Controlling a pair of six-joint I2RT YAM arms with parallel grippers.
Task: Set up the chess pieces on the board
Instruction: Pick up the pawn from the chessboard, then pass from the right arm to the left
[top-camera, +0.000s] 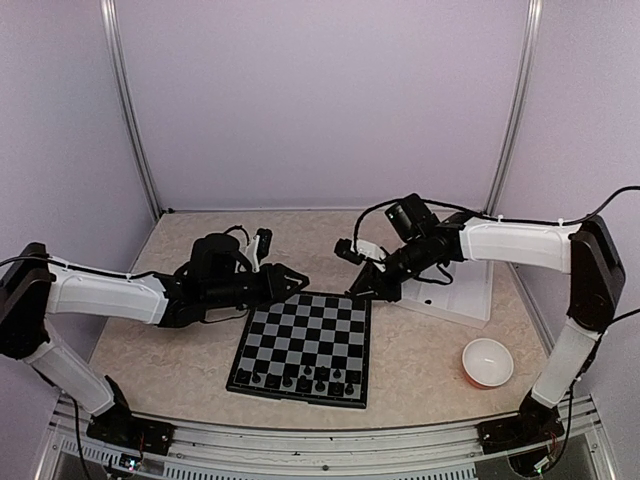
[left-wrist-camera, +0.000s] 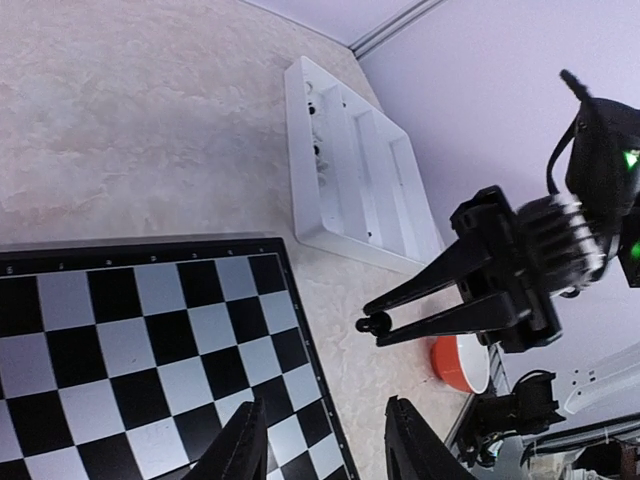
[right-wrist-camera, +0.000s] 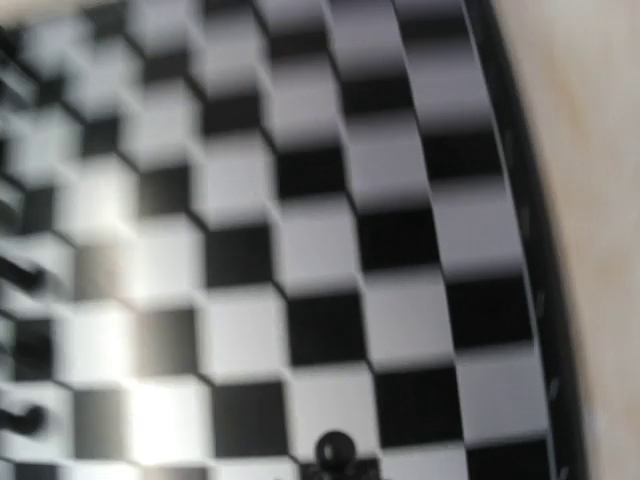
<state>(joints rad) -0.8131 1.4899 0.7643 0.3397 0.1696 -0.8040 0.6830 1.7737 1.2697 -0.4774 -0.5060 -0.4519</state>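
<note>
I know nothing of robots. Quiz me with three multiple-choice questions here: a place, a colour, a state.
1. Relative to the board, the bowl sits: A on it; B to its right; C to its left.
2. The tray is: A blue; B green; C white.
3. The right tool is: A pinching a black piece; B wide open, empty; C inside the bowl.
B: it stands off the board's right edge. C: its walls are white. A: a piece sits between its fingertips.

Checkered board (top-camera: 320, 322) flat; black chess pieces (top-camera: 300, 381) upright, near rows; 1 pawn (left-wrist-camera: 375, 322) in right claw (left-wrist-camera: 372, 323).
</note>
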